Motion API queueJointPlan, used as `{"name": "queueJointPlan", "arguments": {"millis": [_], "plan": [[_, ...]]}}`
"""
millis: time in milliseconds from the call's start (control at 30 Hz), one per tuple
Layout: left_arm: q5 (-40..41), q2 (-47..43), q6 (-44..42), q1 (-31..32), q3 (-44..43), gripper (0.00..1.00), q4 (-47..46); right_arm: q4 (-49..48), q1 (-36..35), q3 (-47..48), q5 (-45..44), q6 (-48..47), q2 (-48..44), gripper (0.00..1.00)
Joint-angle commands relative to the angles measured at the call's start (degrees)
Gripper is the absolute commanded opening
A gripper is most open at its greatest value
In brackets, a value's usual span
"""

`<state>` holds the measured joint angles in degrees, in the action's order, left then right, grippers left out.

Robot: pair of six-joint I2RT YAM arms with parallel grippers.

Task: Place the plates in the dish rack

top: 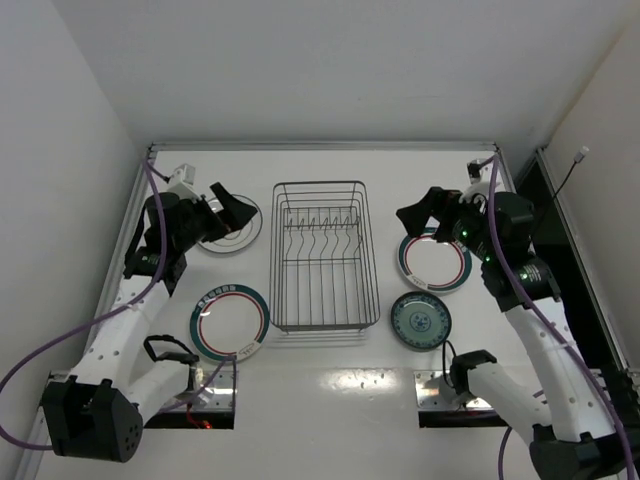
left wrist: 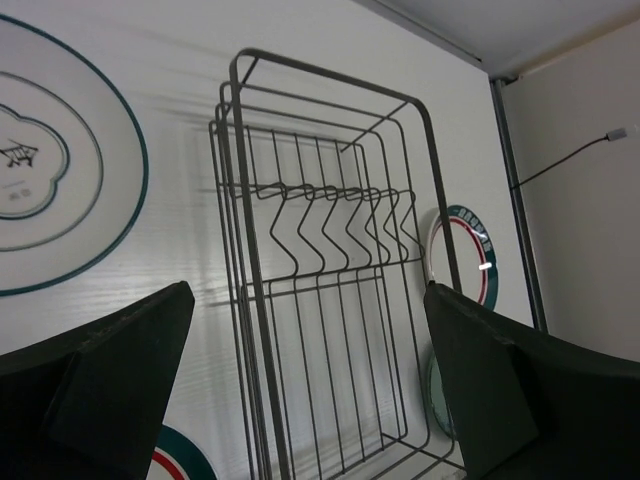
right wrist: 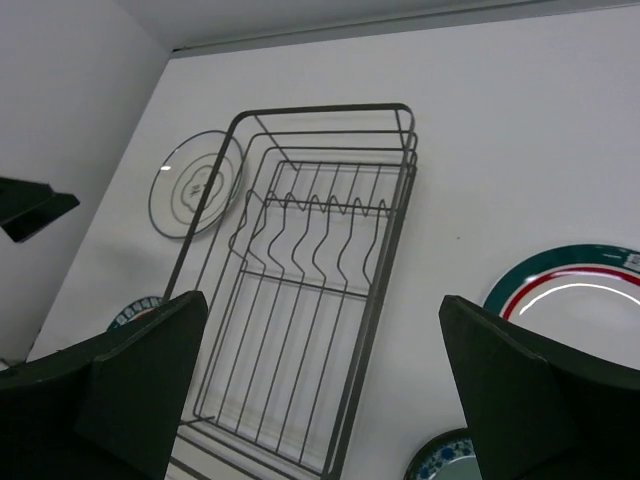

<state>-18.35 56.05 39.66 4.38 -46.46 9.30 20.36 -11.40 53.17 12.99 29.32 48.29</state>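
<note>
Centrally sits the dish rack (top: 325,257), with the black-ringed plate (top: 240,236) at ten o'clock, left green-rimmed plate (top: 230,322) at eight, right green-rimmed plate (top: 437,265) at three, teal plate (top: 421,320) at four. Left gripper (top: 232,208) and right gripper (top: 420,212) hang with jaws wide apart by the ten and three o'clock plates.

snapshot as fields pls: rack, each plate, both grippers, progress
dish rack: centre, no plates in it
black-ringed plate: flat, left of rack, far end, partly hidden by left gripper
left green-rimmed plate: flat, left of rack, near end
right green-rimmed plate: flat, right of rack
teal plate: flat, right of rack, near end
left gripper: open, empty, over black-ringed plate
right gripper: open, empty, by far edge of right green-rimmed plate
progress: none of four plates loaded
</note>
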Motion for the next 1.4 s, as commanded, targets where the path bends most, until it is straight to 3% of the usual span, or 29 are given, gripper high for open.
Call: {"name": "queueJointPlan", "arguments": {"millis": [0, 100, 167, 233, 267, 300, 400, 433, 500, 733, 900, 1133, 1367], "plan": [[-6.3, 1.1, 3.2, -0.9, 2.3, 1.0, -5.5, 3.2, 0.2, 4.7, -6.8, -0.5, 2.9, 1.0], [-3.7, 2.7, 1.1, -0.9, 2.3, 1.0, -4.9, 2.5, 0.2, 4.7, -3.1, -2.8, 6.4, 1.0], [-2.5, 3.8, -0.1, -0.9, 1.7, 1.0, -4.3, 4.4, 1.6, 4.7, -9.2, -0.5, 10.2, 1.0], [-1.4, 4.6, -1.5, -0.9, 1.2, 1.0, -4.3, 4.4, 7.7, 4.7, -9.3, 2.2, 13.7, 1.0], [-1.4, 4.6, -2.3, -0.9, 1.2, 1.0, -4.3, 2.8, 11.4, 2.3, -6.3, 3.6, 16.9, 1.0], [-2.1, 6.0, -2.8, -0.9, 1.2, 1.0, -4.8, 1.1, 15.5, 0.6, 3.3, 5.5, 18.6, 1.0], [-2.7, 6.7, -4.8, -0.9, 1.2, 1.0, -4.8, -13.6, 29.5, -7.4, 22.6, 14.1, 25.7, 0.82], [-2.7, 6.7, -4.9, -0.9, 1.2, 1.0, -4.8, -20.8, 31.8, -8.7, 25.5, 16.2, 27.4, 0.8], [-2.7, 6.7, -7.0, -0.9, 1.2, 1.0, -4.8, -23.8, 35.6, -9.6, 27.9, 18.8, 30.2, 0.79], [-1.4, 7.8, -11.2, -0.9, -1.2, 1.0, -1.0, -9.4, 37.8, -0.3, 20.9, 7.3, 41.0, 0.79], [-0.9, 7.8, -11.2, -1.4, -1.2, 1.0, -0.3, -3.1, 39.2, -1.4, 13.7, 1.9, 39.7, 0.79], [0.2, 8.4, -11.2, -1.4, -1.7, 1.0, 1.0, -0.7, 39.2, -5.0, 7.2, 1.2, 38.5, 0.79], [11.4, 7.1, -11.2, -1.4, -3.5, 1.0, 6.9, -2.7, 38.6, -11.7, 8.9, 1.8, 39.0, 0.76]]}}
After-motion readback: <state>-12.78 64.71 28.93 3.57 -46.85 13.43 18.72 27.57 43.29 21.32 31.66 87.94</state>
